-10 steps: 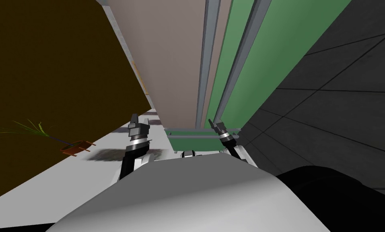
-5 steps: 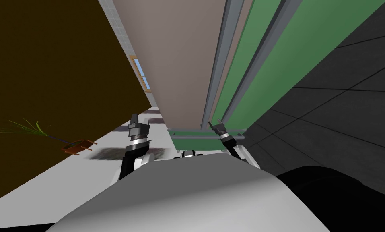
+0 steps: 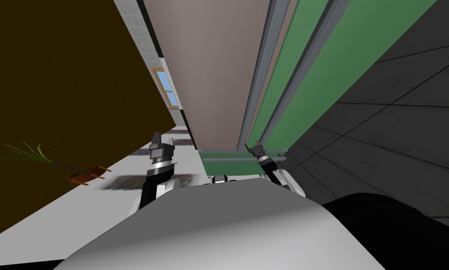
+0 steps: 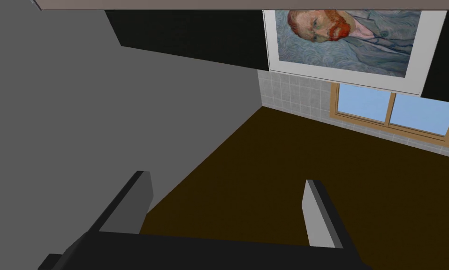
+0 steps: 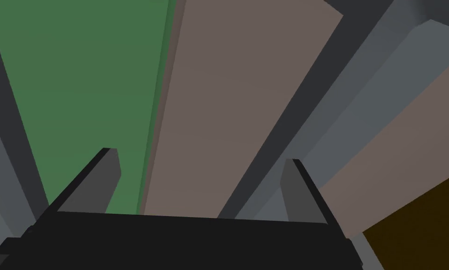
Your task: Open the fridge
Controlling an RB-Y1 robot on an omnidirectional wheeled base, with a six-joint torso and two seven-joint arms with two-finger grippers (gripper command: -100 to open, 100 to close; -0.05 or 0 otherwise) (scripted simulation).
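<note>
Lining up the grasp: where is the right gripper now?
In the head view the right gripper sits on my right, fingers open, at the lower end of the grey handles, where the brown door meets the green door.

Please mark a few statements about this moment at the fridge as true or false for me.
1. The left gripper is open with nothing between its fingers. True.
2. The right gripper is shut on a grey handle. False: it is open and grips nothing.
3. A brownish panel stands beside a green panel. True.
4. The potted plant is on the robot's right. False: it is on its left.
</note>
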